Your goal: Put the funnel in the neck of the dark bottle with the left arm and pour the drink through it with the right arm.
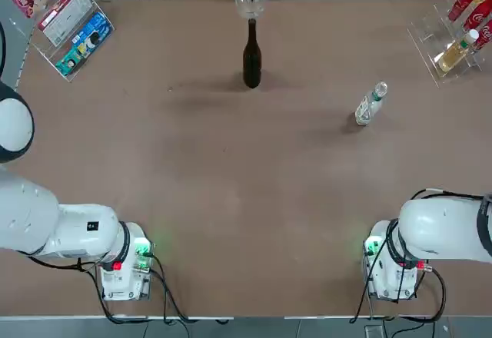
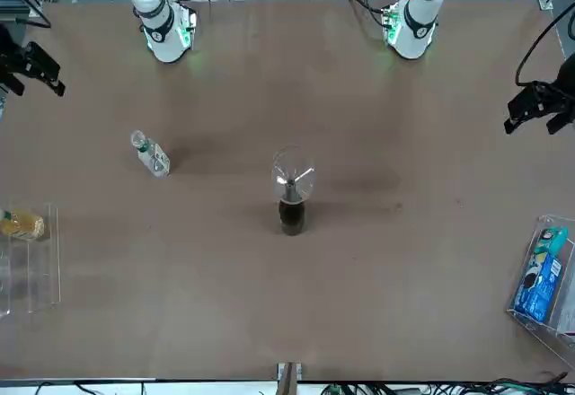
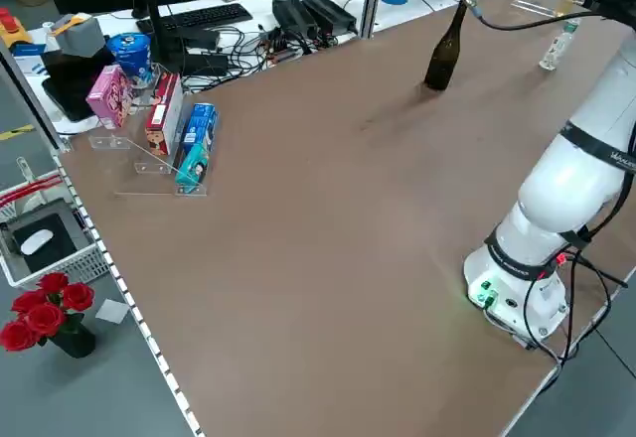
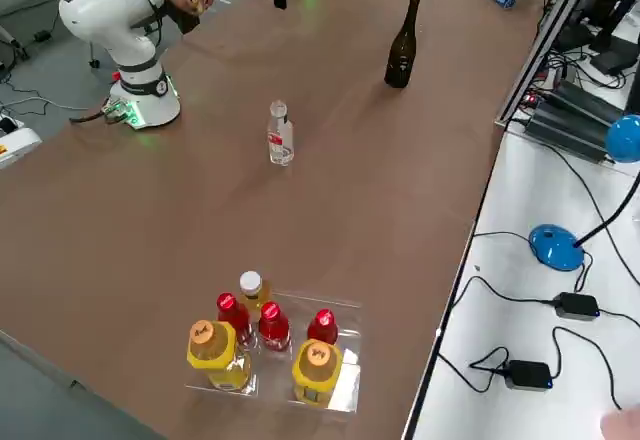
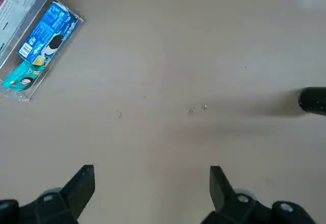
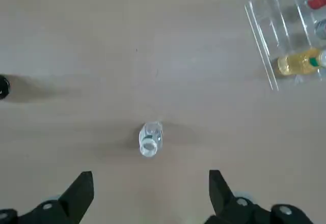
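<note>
The dark bottle (image 1: 252, 57) stands upright on the table (image 1: 207, 169), the clear funnel (image 1: 250, 0) seated in its neck. The drink (image 1: 371, 104) stands to the bottle's right, somewhat nearer the robot. The left pincer (image 5: 152, 168), released and empty, hangs well to the bottle's left; the right pincer (image 6: 152, 172), also released and empty, hangs well to its right. Left of the bottle lies a tray of boxes (image 1: 74, 31); right of it, a tray of bottles (image 1: 435, 46).
</note>
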Motion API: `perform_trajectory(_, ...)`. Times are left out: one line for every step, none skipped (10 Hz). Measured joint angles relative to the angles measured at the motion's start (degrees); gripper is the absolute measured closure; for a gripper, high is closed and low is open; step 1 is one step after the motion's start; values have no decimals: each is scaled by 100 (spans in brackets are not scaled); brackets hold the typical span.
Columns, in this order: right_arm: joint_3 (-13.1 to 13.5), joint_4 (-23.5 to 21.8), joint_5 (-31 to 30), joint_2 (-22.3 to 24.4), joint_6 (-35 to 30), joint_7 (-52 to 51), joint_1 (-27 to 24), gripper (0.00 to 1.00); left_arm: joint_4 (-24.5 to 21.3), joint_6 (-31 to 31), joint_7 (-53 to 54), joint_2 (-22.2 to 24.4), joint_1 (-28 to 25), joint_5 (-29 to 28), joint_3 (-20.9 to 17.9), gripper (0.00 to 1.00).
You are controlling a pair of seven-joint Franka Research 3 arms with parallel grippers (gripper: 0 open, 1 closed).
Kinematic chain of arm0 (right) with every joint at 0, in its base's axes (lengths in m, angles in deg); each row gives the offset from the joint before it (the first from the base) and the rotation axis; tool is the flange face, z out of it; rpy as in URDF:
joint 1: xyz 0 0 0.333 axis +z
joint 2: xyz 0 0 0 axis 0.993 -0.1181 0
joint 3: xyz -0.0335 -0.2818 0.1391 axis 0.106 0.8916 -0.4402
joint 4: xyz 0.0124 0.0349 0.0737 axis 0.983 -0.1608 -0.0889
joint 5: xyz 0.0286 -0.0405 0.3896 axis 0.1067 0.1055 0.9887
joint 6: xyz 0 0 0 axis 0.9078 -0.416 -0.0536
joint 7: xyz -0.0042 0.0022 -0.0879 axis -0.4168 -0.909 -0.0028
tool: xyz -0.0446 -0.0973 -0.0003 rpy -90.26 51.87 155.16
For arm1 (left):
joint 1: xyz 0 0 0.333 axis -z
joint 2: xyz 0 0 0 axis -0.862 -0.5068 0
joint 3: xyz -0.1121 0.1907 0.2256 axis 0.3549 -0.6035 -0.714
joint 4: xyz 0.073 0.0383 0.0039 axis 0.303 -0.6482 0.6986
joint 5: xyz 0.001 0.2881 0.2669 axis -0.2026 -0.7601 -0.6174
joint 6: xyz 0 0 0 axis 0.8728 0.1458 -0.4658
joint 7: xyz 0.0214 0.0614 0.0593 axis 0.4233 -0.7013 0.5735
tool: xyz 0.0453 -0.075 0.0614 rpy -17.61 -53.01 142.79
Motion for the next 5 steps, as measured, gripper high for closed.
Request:
perform_trajectory(0, 5, 0, 0, 79, -103, 0, 0, 0, -8, 3, 0, 0, 20, 0, 0)
perform_trajectory(1, 14, 0, 0, 98, -199, 0, 0, 0, -22, 7, 0, 0, 52, 0, 0)
perform_trajectory(2, 14, -1, 0, 107, -225, 0, 0, 0, -29, 9, 0, 0, 63, 0, 0)
perform_trajectory(7, 14, -1, -7, 134, -232, 0, 0, 0, -32, 9, 0, -1, 64, 0, 0)
perform_trajectory(41, 12, -1, -35, 172, -235, 12, 0, 0, -34, 9, 0, -1, 64, -1, 0)
